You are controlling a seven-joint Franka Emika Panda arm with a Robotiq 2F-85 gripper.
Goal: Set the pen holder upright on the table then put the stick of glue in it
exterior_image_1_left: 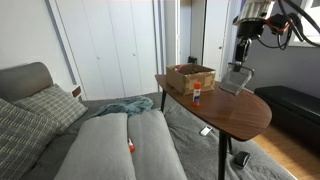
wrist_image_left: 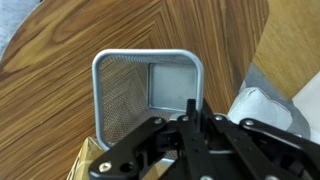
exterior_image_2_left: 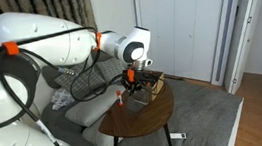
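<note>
The pen holder (wrist_image_left: pixel 150 90) is a silver mesh cup with a square mouth. In the wrist view I look straight into its opening. My gripper (wrist_image_left: pixel 190 112) is shut on its near rim wall. In an exterior view the pen holder (exterior_image_1_left: pixel 236 79) hangs tilted from the gripper (exterior_image_1_left: pixel 241 62), just above the round wooden table (exterior_image_1_left: pixel 235 112). The glue stick (exterior_image_1_left: pixel 197 96), white with an orange end, stands on the table in front of the cardboard box (exterior_image_1_left: pixel 190 77). In an exterior view the gripper (exterior_image_2_left: pixel 130 80) is over the table (exterior_image_2_left: pixel 142 120), and the pen holder is hard to make out.
The open cardboard box stands at the table's back, beside the pen holder. A grey sofa (exterior_image_1_left: pixel 110 140) with cushions and a teal blanket (exterior_image_1_left: pixel 125 106) lies next to the table, and a small red item (exterior_image_1_left: pixel 130 146) rests on it. A dark bench (exterior_image_1_left: pixel 295 105) stands behind the table.
</note>
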